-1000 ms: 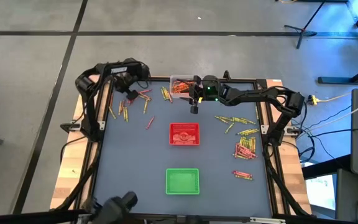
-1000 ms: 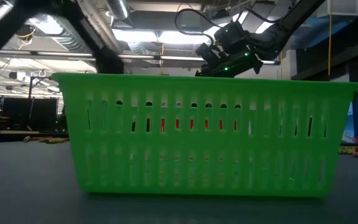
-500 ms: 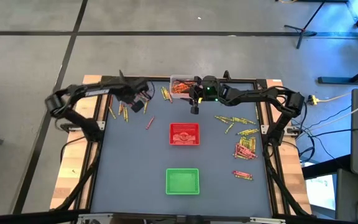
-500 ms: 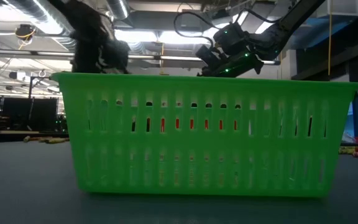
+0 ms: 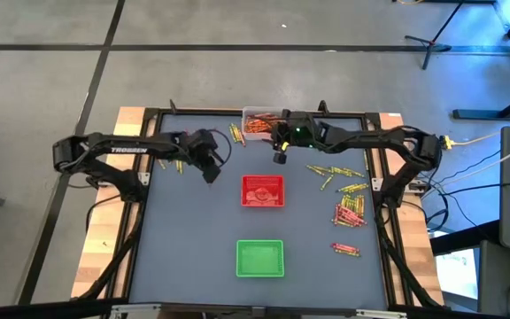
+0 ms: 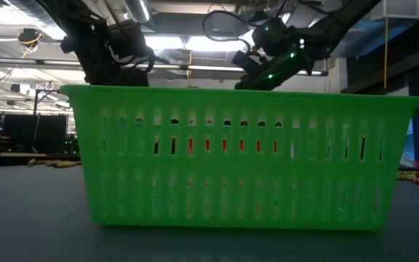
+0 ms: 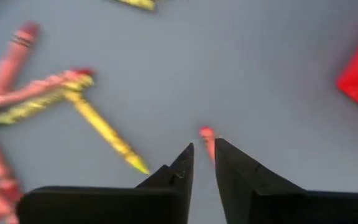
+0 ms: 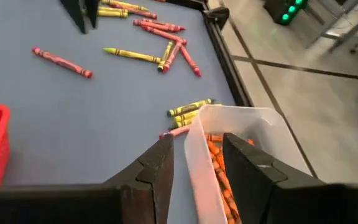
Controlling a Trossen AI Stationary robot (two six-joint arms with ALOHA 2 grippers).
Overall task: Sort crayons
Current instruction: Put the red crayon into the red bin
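Since the earlier frames, your left arm has swung out from the table's far-left corner toward the middle, and its gripper (image 5: 209, 171) now hangs over the table (image 5: 193, 239) just left of the red tray (image 5: 262, 191). Your right arm has held its station at the far edge.

Note the tray layout: the green tray (image 5: 260, 258) sits nearest the front edge, the red tray lies at centre, and the clear tray (image 8: 253, 134) stands at the far edge, loaded with orange crayons (image 8: 219, 171).

Check the right gripper (image 5: 280, 156): its jaws stand apart, above the near edge of the clear tray.

Check the left gripper in its wrist view: the jaws are parted by a narrow gap, with the tip of a red crayon (image 7: 208, 138) showing between the fingertips (image 7: 182, 167); you cannot tell whether it is gripped.

Loose crayons remain on the table: a red and yellow-green cluster (image 8: 160, 46) at the far left, a single red crayon (image 8: 61, 62) lying apart from it, and a larger scatter (image 5: 348, 204) along the right side.
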